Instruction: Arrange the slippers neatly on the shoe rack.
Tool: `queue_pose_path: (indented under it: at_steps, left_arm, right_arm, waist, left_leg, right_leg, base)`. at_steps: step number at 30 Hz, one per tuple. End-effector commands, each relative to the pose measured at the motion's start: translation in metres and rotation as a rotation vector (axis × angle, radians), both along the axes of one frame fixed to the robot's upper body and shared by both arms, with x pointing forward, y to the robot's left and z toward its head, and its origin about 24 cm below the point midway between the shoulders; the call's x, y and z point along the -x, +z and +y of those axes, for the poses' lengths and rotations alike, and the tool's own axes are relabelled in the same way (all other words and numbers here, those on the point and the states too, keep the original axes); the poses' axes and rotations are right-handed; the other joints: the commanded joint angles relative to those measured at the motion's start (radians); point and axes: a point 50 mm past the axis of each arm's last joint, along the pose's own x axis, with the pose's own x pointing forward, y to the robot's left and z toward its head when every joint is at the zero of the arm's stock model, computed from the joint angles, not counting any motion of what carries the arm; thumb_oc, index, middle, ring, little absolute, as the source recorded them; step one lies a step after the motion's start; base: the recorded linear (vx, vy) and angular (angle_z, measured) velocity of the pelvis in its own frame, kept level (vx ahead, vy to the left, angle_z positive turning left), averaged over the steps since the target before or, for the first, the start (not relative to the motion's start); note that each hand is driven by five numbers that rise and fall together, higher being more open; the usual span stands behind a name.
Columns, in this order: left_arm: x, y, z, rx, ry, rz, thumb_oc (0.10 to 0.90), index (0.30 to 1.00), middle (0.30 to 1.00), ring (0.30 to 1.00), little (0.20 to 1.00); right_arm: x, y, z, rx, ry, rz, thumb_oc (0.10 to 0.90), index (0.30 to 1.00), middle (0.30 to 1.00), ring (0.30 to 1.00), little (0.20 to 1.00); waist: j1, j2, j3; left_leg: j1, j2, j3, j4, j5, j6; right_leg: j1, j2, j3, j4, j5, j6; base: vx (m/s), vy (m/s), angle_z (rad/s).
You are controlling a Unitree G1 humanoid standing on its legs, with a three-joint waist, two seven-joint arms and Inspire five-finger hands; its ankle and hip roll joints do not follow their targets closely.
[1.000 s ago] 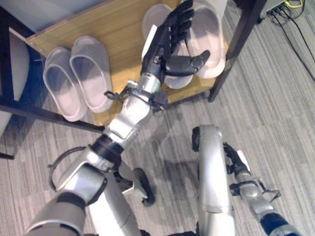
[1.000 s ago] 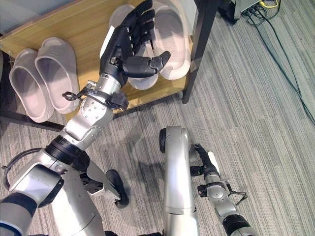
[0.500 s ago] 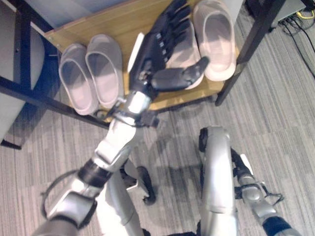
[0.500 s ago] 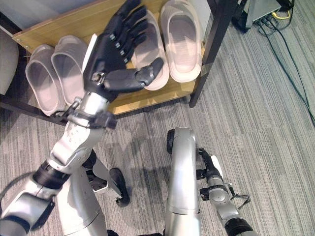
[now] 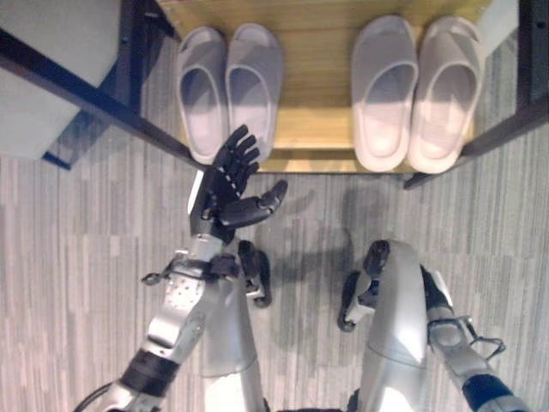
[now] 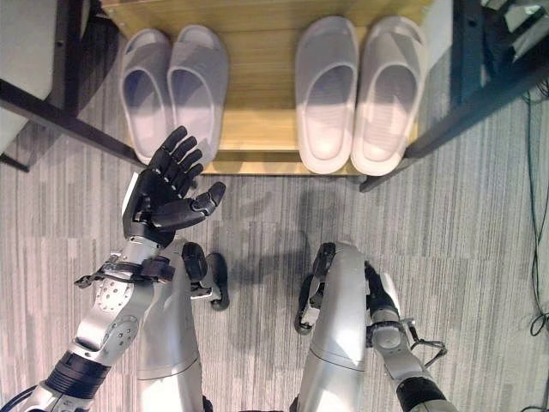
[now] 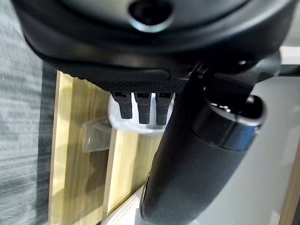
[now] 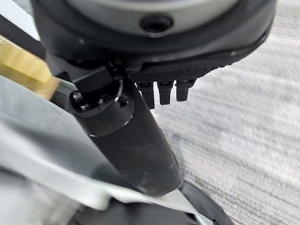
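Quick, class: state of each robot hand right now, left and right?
Left hand: open, fingers straight, holding nothing, in front of the shoe rack.
Right hand: open, holding nothing.

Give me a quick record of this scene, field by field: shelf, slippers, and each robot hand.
shelf: wooden shoe rack with dark metal frame, on grey carpet
left pair of slippers: side by side on the shelf
right pair of slippers: side by side on the shelf
left robot hand: raised before the shelf edge, fingers straight, holding nothing
right robot hand: low by the carpet, holding nothing
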Motion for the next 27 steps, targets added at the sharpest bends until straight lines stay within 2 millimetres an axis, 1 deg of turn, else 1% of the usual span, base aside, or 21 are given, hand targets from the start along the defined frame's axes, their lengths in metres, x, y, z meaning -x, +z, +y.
queue_pose_path:
  at_steps: [1, 2, 3, 5, 6, 7, 8, 10, 11, 13, 15, 16, 18, 19, 20, 21, 22, 23, 24, 25, 27]
  left_arm:
    - [0.009, 0.014, -0.01, -0.001, -0.076, -0.136, 0.8, 0.9, 0.9, 0.9, 0.9]
    - [0.008, -0.015, -0.011, -0.046, -0.076, -0.026, 0.8, 0.9, 0.9, 0.9, 0.9]
    - [0.008, -0.025, -0.012, -0.07, -0.077, 0.012, 0.8, 0.9, 0.9, 0.9, 0.9]
    - [0.011, -0.059, -0.007, -0.151, -0.052, 0.144, 0.8, 0.9, 0.9, 0.9, 0.9]
    - [0.013, -0.07, -0.006, -0.18, -0.047, 0.186, 0.8, 0.9, 0.9, 0.9, 0.9]
    - [0.013, -0.07, -0.006, -0.179, -0.047, 0.185, 0.8, 0.9, 0.9, 0.9, 0.9]
    - [0.026, -0.11, 0.003, -0.282, -0.02, 0.349, 0.8, 0.9, 0.9, 0.9, 0.9]
    - [0.026, -0.111, 0.003, -0.282, -0.02, 0.349, 0.8, 0.9, 0.9, 0.9, 0.9]
    - [0.038, -0.141, 0.009, -0.36, 0.005, 0.476, 0.8, 0.9, 0.9, 0.9, 0.9]
    - [0.051, -0.163, 0.015, -0.399, 0.027, 0.58, 0.8, 0.9, 0.9, 0.9, 0.9]
    - [0.066, -0.185, 0.018, -0.453, 0.032, 0.678, 0.8, 0.9, 0.9, 0.9, 0.9]
    - [0.073, -0.196, 0.019, -0.474, 0.033, 0.734, 0.8, 0.9, 0.9, 0.9, 0.9]
    - [0.088, -0.213, 0.02, -0.527, 0.02, 0.824, 0.8, 0.9, 0.9, 0.9, 0.9]
    - [0.097, -0.222, 0.023, -0.518, 0.043, 0.882, 0.8, 0.9, 0.9, 0.9, 0.9]
    - [0.103, -0.228, 0.027, -0.518, 0.053, 0.92, 0.8, 0.9, 0.9, 0.9, 0.9]
    - [0.107, -0.23, 0.03, -0.545, 0.061, 0.936, 0.8, 0.9, 0.9, 0.9, 0.9]
    - [0.113, -0.236, 0.03, -0.594, 0.044, 0.969, 0.8, 0.9, 0.9, 0.9, 0.9]
    - [0.116, -0.239, 0.03, -0.598, 0.043, 0.983, 0.8, 0.9, 0.9, 0.9, 0.9]
    - [0.127, -0.246, 0.033, -0.616, 0.04, 1.038, 0.8, 0.9, 0.9, 0.9, 0.9]
    - [0.127, -0.247, 0.033, -0.616, 0.04, 1.038, 0.8, 0.9, 0.9, 0.9, 0.9]
    - [0.134, -0.252, 0.034, -0.621, 0.051, 1.083, 0.8, 0.9, 0.9, 0.9, 0.9]
  right_arm:
    - [-0.027, 0.031, 0.043, -0.16, 0.128, -0.261, 0.8, 0.9, 0.9, 0.9, 0.9]
    - [-0.026, 0.027, 0.043, -0.182, 0.114, -0.25, 0.8, 0.9, 0.9, 0.9, 0.9]
    - [-0.024, 0.025, 0.042, -0.187, 0.107, -0.245, 0.8, 0.9, 0.9, 0.9, 0.9]
    - [-0.018, 0.016, 0.041, -0.206, 0.096, -0.217, 0.8, 0.9, 0.9, 0.9, 0.9]
    - [-0.014, 0.012, 0.042, -0.215, 0.099, -0.201, 0.8, 0.9, 0.9, 0.9, 0.9]
    - [-0.014, 0.012, 0.042, -0.214, 0.099, -0.201, 0.8, 0.9, 0.9, 0.9, 0.9]
    - [0.003, -0.005, 0.044, -0.244, 0.101, -0.143, 0.8, 0.9, 0.9, 0.9, 0.9]
    - [0.004, -0.005, 0.043, -0.244, 0.1, -0.142, 0.8, 0.9, 0.9, 0.9, 0.9]
    - [0.017, -0.018, 0.047, -0.273, 0.101, -0.09, 0.8, 0.9, 0.9, 0.9, 0.9]
    - [0.029, -0.03, 0.05, -0.301, 0.103, -0.043, 0.8, 0.9, 0.9, 0.9, 0.9]
    - [0.043, -0.041, 0.054, -0.346, 0.097, 0.006, 0.8, 0.9, 0.9, 0.9, 0.9]
    - [0.046, -0.045, 0.057, -0.373, 0.089, 0.02, 0.8, 0.9, 0.9, 0.9, 0.9]
    - [0.058, -0.056, 0.062, -0.432, 0.079, 0.066, 0.8, 0.9, 0.9, 0.9, 0.9]
    - [0.07, -0.054, 0.068, -0.471, 0.129, 0.067, 0.8, 0.9, 0.9, 0.9, 0.9]
    - [0.082, -0.057, 0.066, -0.494, 0.15, 0.09, 0.8, 0.9, 0.9, 0.9, 0.9]
    - [0.063, -0.024, 0.071, -0.446, 0.281, -0.053, 0.8, 0.9, 0.9, 0.9, 0.9]
    - [0.071, -0.033, 0.078, -0.583, 0.229, -0.03, 0.8, 0.9, 0.9, 0.9, 0.9]
    - [0.07, -0.024, 0.086, -0.613, 0.264, -0.073, 0.8, 0.9, 0.9, 0.9, 0.9]
    - [0.069, -0.015, 0.097, -0.63, 0.371, -0.076, 0.8, 0.9, 0.9, 0.9, 0.9]
    - [0.069, -0.015, 0.097, -0.63, 0.371, -0.075, 0.8, 0.9, 0.9, 0.9, 0.9]
    - [0.064, -0.007, 0.111, -0.683, 0.435, -0.102, 0.8, 0.9, 0.9, 0.9, 0.9]
  waist:
    - [0.01, 0.002, -0.18]
    - [0.023, 0.001, -0.196]
    - [0.023, 0.001, -0.199]
    - [0.024, -0.007, -0.22]
    - [0.023, -0.008, -0.226]
    - [0.023, -0.007, -0.225]
    - [0.023, -0.012, -0.262]
    - [0.023, -0.01, -0.259]
    - [0.026, -0.018, -0.282]
    - [0.027, -0.023, -0.302]
    - [0.025, -0.027, -0.314]
    - [0.026, -0.03, -0.326]
    - [0.021, -0.039, -0.35]
    - [0.007, -0.042, -0.36]
    - [-0.003, -0.047, -0.371]
    - [-0.005, -0.052, -0.375]
    - [-0.011, -0.052, -0.388]
    - [-0.01, -0.055, -0.397]
    - [-0.006, -0.057, -0.42]
    - [-0.007, -0.057, -0.417]
    - [-0.005, -0.059, -0.439]
  left_leg:
    - [0.066, -0.004, 0.009, -0.238, 0.078, 0.02]
    - [0.163, 0.0, 0.0, -0.396, 0.144, 0.018]
    - [0.194, -0.01, -0.007, -0.455, 0.178, 0.018]
    - [0.273, -0.01, -0.017, -0.58, 0.234, 0.014]
    - [0.315, -0.002, -0.03, -0.645, 0.263, 0.014]
    - [0.316, -0.002, -0.031, -0.645, 0.263, 0.014]
    - [0.439, 0.025, -0.032, -0.851, 0.377, 0.005]
    - [0.446, 0.025, -0.033, -0.858, 0.381, 0.005]
    - [0.557, 0.033, -0.027, -0.987, 0.431, -0.005]
    - [0.69, 0.044, -0.018, -1.126, 0.469, -0.01]
    - [0.827, 0.05, -0.004, -1.254, 0.513, -0.025]
    - [0.878, 0.053, 0.004, -1.306, 0.534, -0.03]
    - [0.983, 0.061, 0.02, -1.388, 0.551, -0.045]
    - [1.029, 0.071, 0.034, -1.426, 0.565, -0.049]
    - [1.069, 0.077, 0.046, -1.457, 0.572, -0.052]
    - [1.106, 0.082, 0.058, -1.48, 0.571, -0.055]
    - [1.138, 0.083, 0.07, -1.511, 0.581, -0.059]
    - [1.164, 0.078, 0.078, -1.53, 0.581, -0.061]
    - [1.216, 0.068, 0.091, -1.57, 0.583, -0.064]
    - [1.222, 0.068, 0.092, -1.574, 0.584, -0.064]
    - [1.26, 0.061, 0.1, -1.6, 0.584, -0.066]
  right_leg:
    - [0.057, 0.002, 0.079, -0.193, 0.115, 0.064]
    - [0.156, 0.017, 0.034, -0.363, 0.158, 0.057]
    - [0.187, 0.023, 0.014, -0.436, 0.173, 0.047]
    - [0.276, 0.035, -0.028, -0.577, 0.213, 0.047]
    - [0.317, 0.047, -0.05, -0.632, 0.235, 0.05]
    - [0.319, 0.048, -0.051, -0.633, 0.235, 0.05]
    - [0.446, 0.085, -0.108, -0.833, 0.338, 0.06]
    - [0.454, 0.087, -0.11, -0.841, 0.343, 0.06]
    - [0.572, 0.123, -0.139, -0.972, 0.383, 0.081]
    - [0.712, 0.146, -0.163, -1.121, 0.426, 0.101]
    - [0.849, 0.169, -0.181, -1.256, 0.475, 0.121]
    - [0.905, 0.183, -0.186, -1.323, 0.5, 0.127]
    - [1.003, 0.193, -0.19, -1.419, 0.528, 0.142]
    - [1.043, 0.202, -0.183, -1.471, 0.553, 0.151]
    - [1.071, 0.211, -0.177, -1.504, 0.567, 0.152]
    - [1.099, 0.214, -0.171, -1.525, 0.572, 0.156]
    - [1.128, 0.223, -0.17, -1.559, 0.586, 0.159]
    - [1.15, 0.225, -0.17, -1.584, 0.594, 0.162]
    - [1.205, 0.233, -0.163, -1.632, 0.602, 0.166]
    - [1.211, 0.234, -0.163, -1.637, 0.603, 0.166]
    - [1.251, 0.24, -0.158, -1.676, 0.609, 0.168]
  base:
    - [-0.12, -0.037, 0.08]
    - [-0.14, -0.055, 0.07]
    - [-0.15, -0.07, 0.02]
    - [-0.08, -0.066, 0.09]
    - [-0.05, -0.039, 0.14]
    - [-0.08, -0.006, 0.09]
    - [-0.07, -0.001, 0.05]
    - [0.0, -0.006, 0.06]
    - [0.1, -0.014, 0.05]
    - [0.17, -0.03, 0.02]
    - [0.17, -0.009, 0.06]
    - [0.17, 0.016, 0.1]
    - [0.17, 0.043, 0.02]
    - [0.13, 0.082, -0.08]
    - [0.11, 0.087, -0.15]
    - [0.1, 0.065, -0.26]
    - [0.09, 0.053, -0.26]
    - [0.12, 0.051, -0.25]
    - [0.09, 0.034, -0.2]
    - [0.1, 0.034, -0.16]
    - [0.06, 0.03, -0.09]
